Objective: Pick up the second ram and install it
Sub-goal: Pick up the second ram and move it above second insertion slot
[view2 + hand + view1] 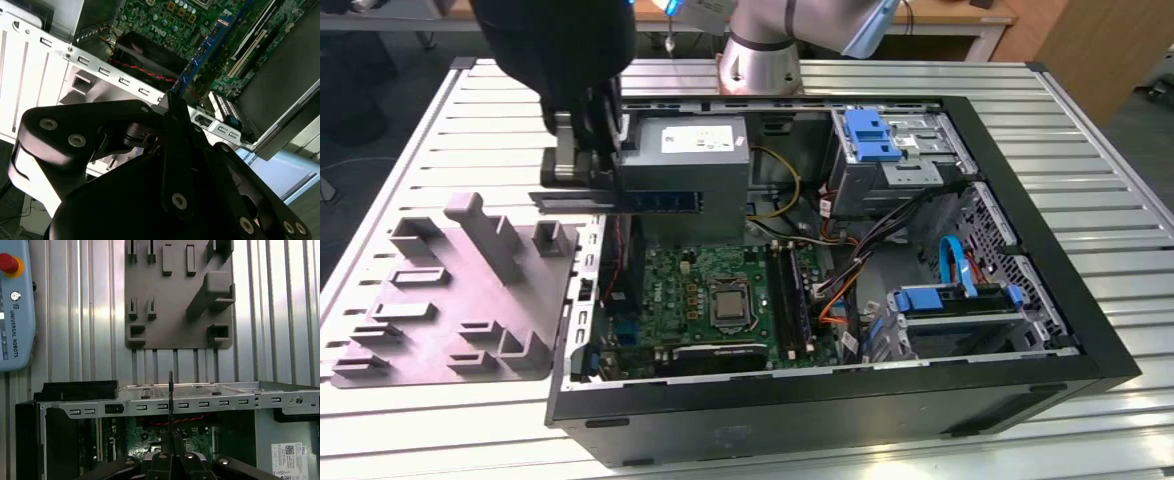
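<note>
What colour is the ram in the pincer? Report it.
The second ram is dark with a bluish-green tint, best seen in the exterior view.

Black claw (587, 190), dark bluish-green second ram (667, 201), green motherboard (694, 290), grey holder plate (454, 292), bright blue bracket (870, 135)
</note>
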